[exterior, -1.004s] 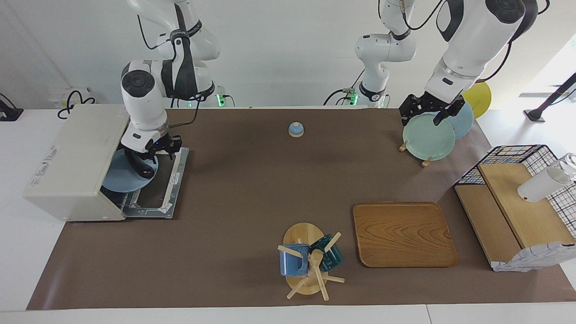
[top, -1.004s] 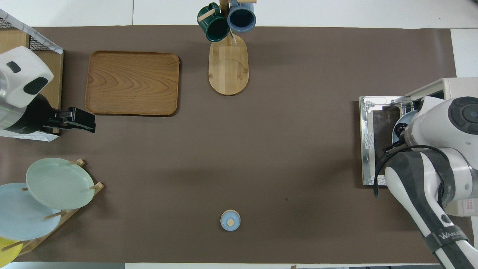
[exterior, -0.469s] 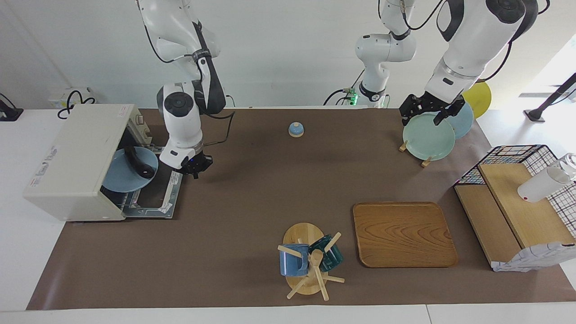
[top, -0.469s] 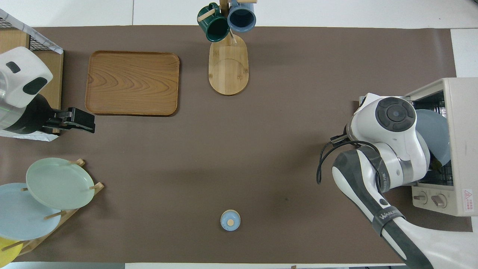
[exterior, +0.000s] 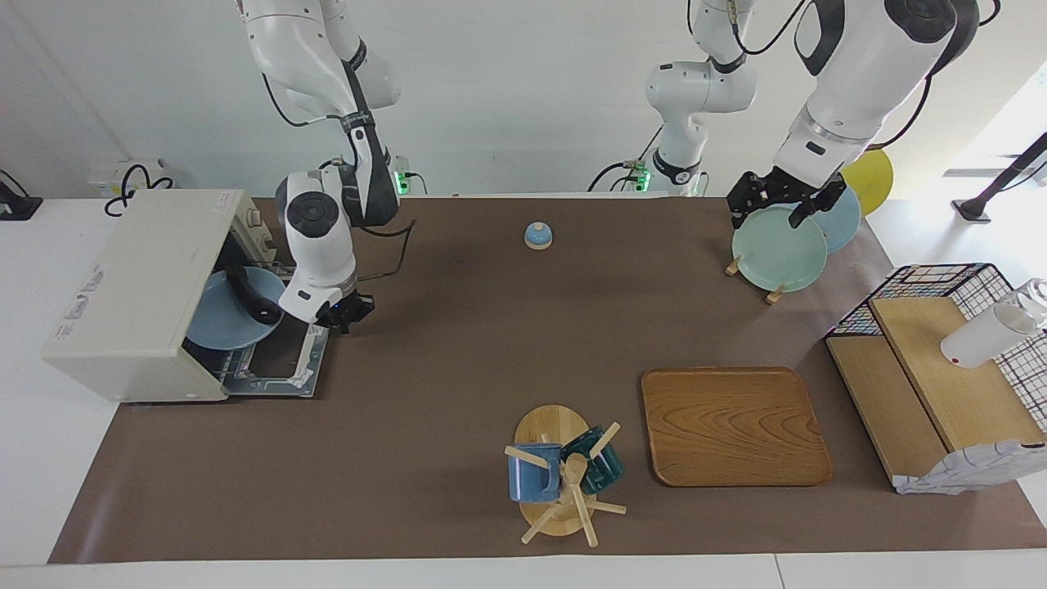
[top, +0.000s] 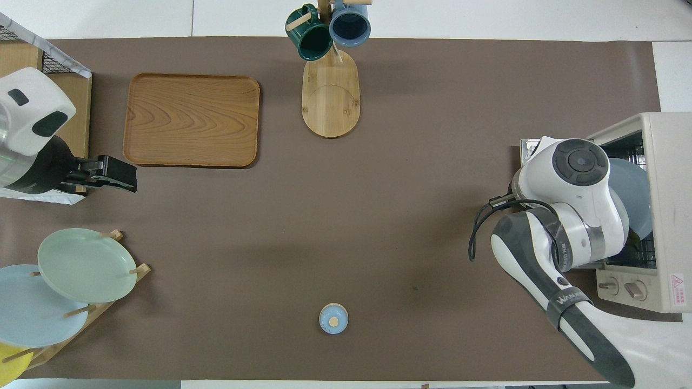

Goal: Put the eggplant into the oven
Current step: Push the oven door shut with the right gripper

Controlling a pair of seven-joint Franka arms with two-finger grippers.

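Facing and overhead views of one moment. The eggplant [exterior: 249,296] lay on a blue plate [exterior: 214,321] on the wire rack inside the cream-white toaster oven [exterior: 131,294], at the right arm's end of the worktop [exterior: 458,343]. Its long axis ran slantwise from deep in the cavity toward the mouth. The drop-down door [exterior: 282,356] lay open and flat on the worktop.

The right pincer [exterior: 343,311] hung just above the door's hinge-side corner, holding nothing; whether its fingers were parted or closed could not be told. The eggplant lay close beside it, toward the oven's interior, and apart from it. The right arm was by far the nearer of the two.

The left pincer [exterior: 784,204] waited high up between the plate rack and the wooden tray at the left arm's end of the worktop, its fingers spread and holding nothing.

By judgement, the eggplant was already in place; what remained was to lift the door shut.

The wooden tray [exterior: 734,425] carried nothing; two mugs [exterior: 564,473] hung on the mug tree.
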